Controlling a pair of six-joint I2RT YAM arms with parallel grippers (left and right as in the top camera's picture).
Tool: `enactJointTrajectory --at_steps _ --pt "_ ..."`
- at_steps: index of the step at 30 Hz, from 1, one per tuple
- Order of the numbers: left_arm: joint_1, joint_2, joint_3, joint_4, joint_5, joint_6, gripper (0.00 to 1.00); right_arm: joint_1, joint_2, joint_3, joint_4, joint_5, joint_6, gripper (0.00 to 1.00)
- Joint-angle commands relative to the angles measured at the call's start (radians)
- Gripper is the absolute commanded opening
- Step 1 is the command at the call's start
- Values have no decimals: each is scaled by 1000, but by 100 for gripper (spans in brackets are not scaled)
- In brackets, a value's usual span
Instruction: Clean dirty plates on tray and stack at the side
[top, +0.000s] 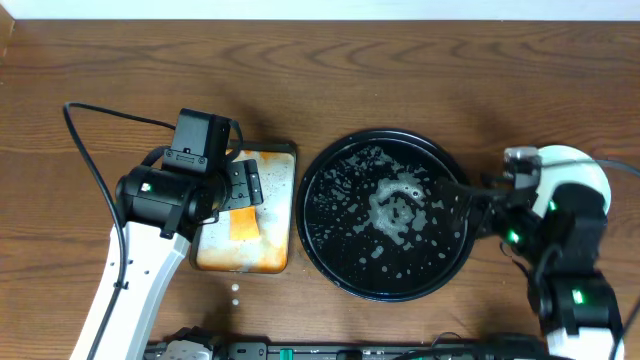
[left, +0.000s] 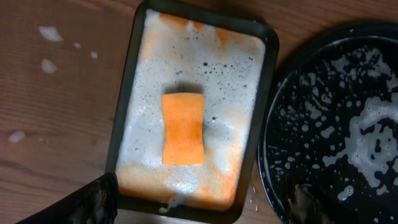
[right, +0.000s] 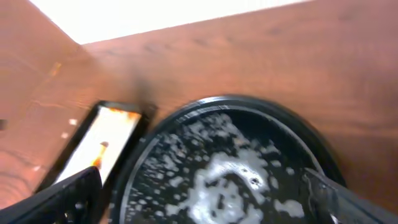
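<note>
The round black tray (top: 330, 255) sits at the table's middle, wet with white foam, and no plate lies on it. It also shows in the left wrist view (left: 273, 155) and the right wrist view (right: 155, 134). A pale plate (top: 578, 165) lies on the wood at the far right, partly hidden by my right arm; I cannot tell how many are stacked there. My right gripper (top: 478, 197) (right: 205, 199) is open and empty over the tray's right part. My left gripper (top: 243, 186) (left: 199, 208) is open and empty above the rectangular tray.
The rectangular tray (top: 283, 262) (left: 127, 112), left of the black tray, holds orange-stained foam and an orange sponge (top: 244, 224) (left: 183, 128). Foam drops (left: 50, 32) lie on the wood beside it. A black cable (top: 85, 150) loops at the left.
</note>
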Motion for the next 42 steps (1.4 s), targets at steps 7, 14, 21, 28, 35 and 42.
enactJointTrajectory --at_steps 7,14,21,28,35,42 --pt "4 -4 3 -5 -9 0 84 3 -228 8 -145 19 -91 99" --pt "4 -4 3 -5 -9 0 84 -11 -322 8 -157 52 -322 99" --pt "4 -4 3 -5 -9 0 84 -8 -343 8 -176 243 -331 99" --pt "4 -4 3 -5 -9 0 84 -10 -436 -35 -180 305 -352 99" --pt "4 -4 3 -5 -9 0 84 -10 -695 -236 -130 349 -406 99" --pt "4 -4 3 -5 -9 0 84 -10 -726 -405 24 348 -405 99"
